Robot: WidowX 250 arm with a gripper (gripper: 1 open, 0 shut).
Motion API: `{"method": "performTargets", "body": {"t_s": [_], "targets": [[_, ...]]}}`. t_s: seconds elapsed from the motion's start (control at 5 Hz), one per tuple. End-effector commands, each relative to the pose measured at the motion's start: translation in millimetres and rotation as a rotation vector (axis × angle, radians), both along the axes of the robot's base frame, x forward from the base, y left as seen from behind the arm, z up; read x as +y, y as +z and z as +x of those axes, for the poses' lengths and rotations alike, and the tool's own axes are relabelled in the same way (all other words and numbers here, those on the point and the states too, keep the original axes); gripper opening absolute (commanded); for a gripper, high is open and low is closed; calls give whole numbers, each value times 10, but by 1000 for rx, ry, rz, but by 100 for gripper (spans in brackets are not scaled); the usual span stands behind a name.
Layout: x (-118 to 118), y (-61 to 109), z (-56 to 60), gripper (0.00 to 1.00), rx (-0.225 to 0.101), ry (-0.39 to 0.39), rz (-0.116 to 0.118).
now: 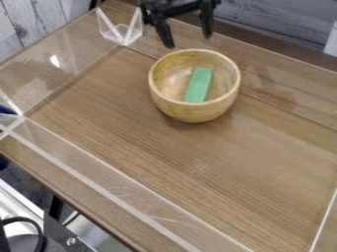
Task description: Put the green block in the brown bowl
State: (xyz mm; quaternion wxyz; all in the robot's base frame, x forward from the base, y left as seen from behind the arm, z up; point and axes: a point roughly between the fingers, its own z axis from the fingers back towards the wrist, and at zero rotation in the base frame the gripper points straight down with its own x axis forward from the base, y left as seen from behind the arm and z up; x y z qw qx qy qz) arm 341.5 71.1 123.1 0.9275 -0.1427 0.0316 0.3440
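The brown bowl (194, 86) sits on the wooden table at the upper middle of the view. Inside it the green block (200, 85) lies flat on the bowl's bottom near the middle, free of any grip. My gripper (183, 32) hangs above the bowl's far rim, near the top edge of the picture. Its two black fingers (164, 31) stand wide apart and point down with nothing between them. The upper part of the arm is cut off by the frame.
Clear acrylic walls (53, 59) fence the wooden tabletop (171, 167) on all sides. A clear bracket (120, 28) stands at the back left corner, just left of the gripper.
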Motion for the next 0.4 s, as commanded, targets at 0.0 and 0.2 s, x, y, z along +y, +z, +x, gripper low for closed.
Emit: {"method": "performTargets", "body": {"t_s": [0.0,0.2], "targets": [[215,331,-27,100,-76,-68,40],[470,245,-168,100,-31,-163,105]]}}
